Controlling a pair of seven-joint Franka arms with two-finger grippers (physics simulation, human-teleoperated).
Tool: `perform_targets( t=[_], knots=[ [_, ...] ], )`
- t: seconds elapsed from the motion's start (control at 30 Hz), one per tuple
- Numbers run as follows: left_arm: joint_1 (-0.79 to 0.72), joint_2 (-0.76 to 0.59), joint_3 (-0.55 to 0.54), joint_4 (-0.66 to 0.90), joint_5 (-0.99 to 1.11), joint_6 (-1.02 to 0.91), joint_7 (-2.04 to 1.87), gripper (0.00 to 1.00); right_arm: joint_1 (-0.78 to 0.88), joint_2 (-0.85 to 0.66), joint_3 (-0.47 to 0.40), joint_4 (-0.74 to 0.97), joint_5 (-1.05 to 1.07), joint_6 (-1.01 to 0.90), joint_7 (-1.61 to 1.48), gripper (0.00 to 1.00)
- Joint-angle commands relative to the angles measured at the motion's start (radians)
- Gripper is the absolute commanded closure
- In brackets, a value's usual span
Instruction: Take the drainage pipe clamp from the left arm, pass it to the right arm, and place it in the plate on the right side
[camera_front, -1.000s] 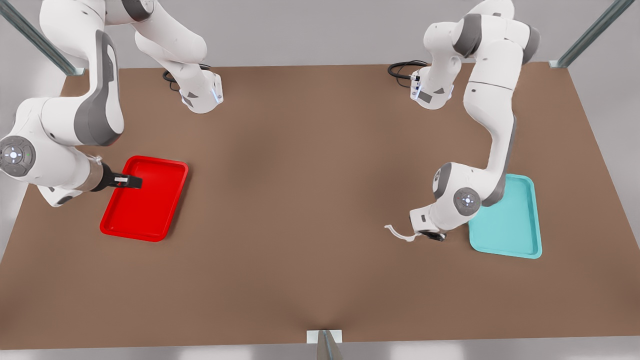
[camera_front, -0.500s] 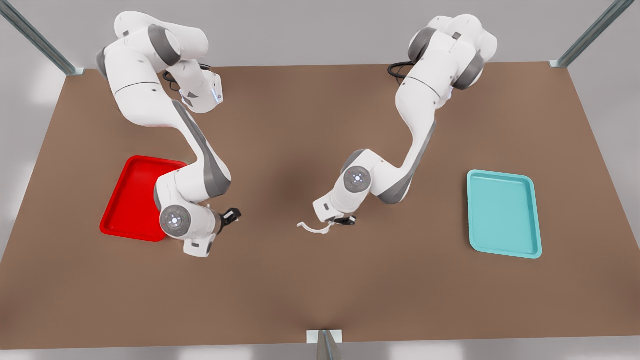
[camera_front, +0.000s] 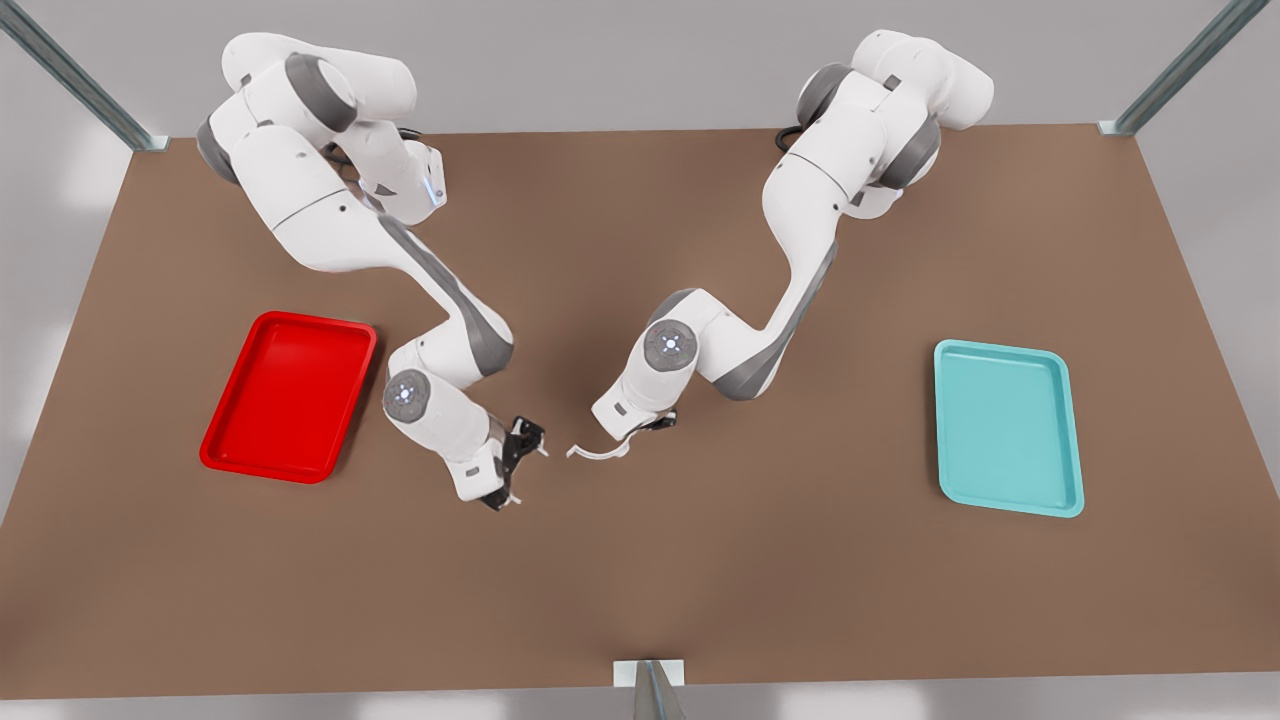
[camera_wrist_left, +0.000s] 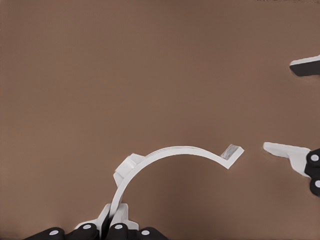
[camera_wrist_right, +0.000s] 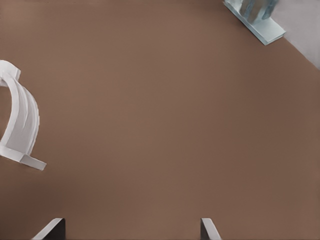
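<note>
left end effector (camera_front: 640, 430) closed on drainage pipe clamp (camera_front: 596, 452), frame centre | right end effector (camera_front: 520, 465) open, empty, beside it

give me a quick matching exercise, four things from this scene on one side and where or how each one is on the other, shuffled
Things:
1. drainage pipe clamp
2. plate
3. teal tray
4. right gripper

Places or states:
A. on the table at the front view's right
B. jaws open, free end of the clamp just ahead
C. on the table at the front view's left
D. gripped at one end by the left gripper, above mid-table

Pairs: 1-D, 2-C, 3-A, 4-B
</note>
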Motion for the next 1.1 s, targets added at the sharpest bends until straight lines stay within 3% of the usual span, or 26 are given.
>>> perform_targets(
  t=[0.0, 0.1, 0.43, 1.07],
  knots=[
    [-0.002, -0.001, 0.0, 0.0, -0.004, -0.005, -0.229, 0.79, -0.04, -0.003, 0.038, -0.008, 0.002, 0.185, -0.463, 0.0],
    [-0.003, -0.004, 0.001, 0.005, -0.01, -0.008, -0.226, 0.79, -0.095, 0.002, 0.099, -0.028, 0.002, 0.234, -0.541, 0.0],
    [-0.003, -0.001, 0.001, 0.007, -0.01, -0.002, -0.232, 0.79, -0.088, 0.051, 0.158, -0.028, 0.001, 0.331, -0.655, 0.0],
    [-0.005, 0.01, 0.001, 0.005, -0.009, 0.027, -0.246, 0.79, -0.154, 0.043, 0.296, -0.108, 0.001, 0.328, -0.667, 0.0]
  ],
)
